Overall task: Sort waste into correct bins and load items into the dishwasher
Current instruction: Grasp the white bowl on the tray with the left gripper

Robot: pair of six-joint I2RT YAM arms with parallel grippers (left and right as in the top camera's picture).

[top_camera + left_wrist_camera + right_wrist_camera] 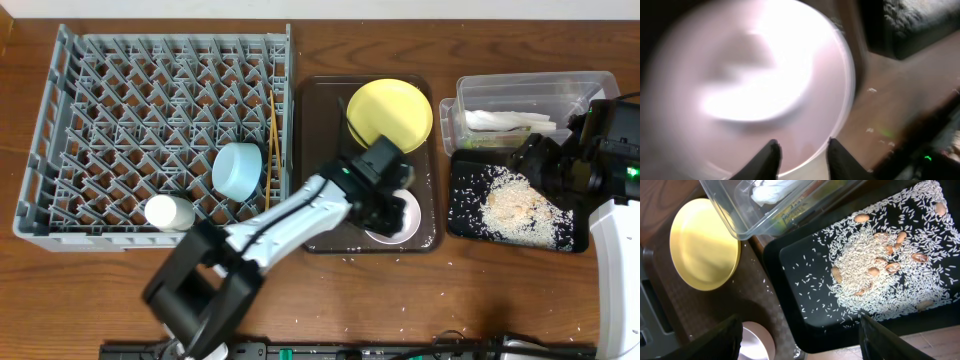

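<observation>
The white bowl point(404, 218) point(755, 85) sits on the brown serving tray point(320, 150), blurred and filling the left wrist view. My left gripper point(390, 203) point(802, 152) is open, its fingers apart on either side of the bowl's rim. The yellow plate point(390, 112) point(702, 245) lies behind it on the same tray. My right gripper point(535, 160) point(802, 342) hangs wide open and empty over the black tray point(465, 215) point(805, 265), which holds rice point(515, 205) point(875, 265). The dish rack point(120, 110) holds the light blue bowl point(238, 168), the white cup point(168, 212) and the chopsticks point(272, 140).
The clear tub point(530, 90) point(730, 215) behind the black tray holds white napkins point(505, 120) point(772, 190) and a snack wrapper point(795, 209). Stray rice grains dot the wooden table point(470, 280) in front of the trays.
</observation>
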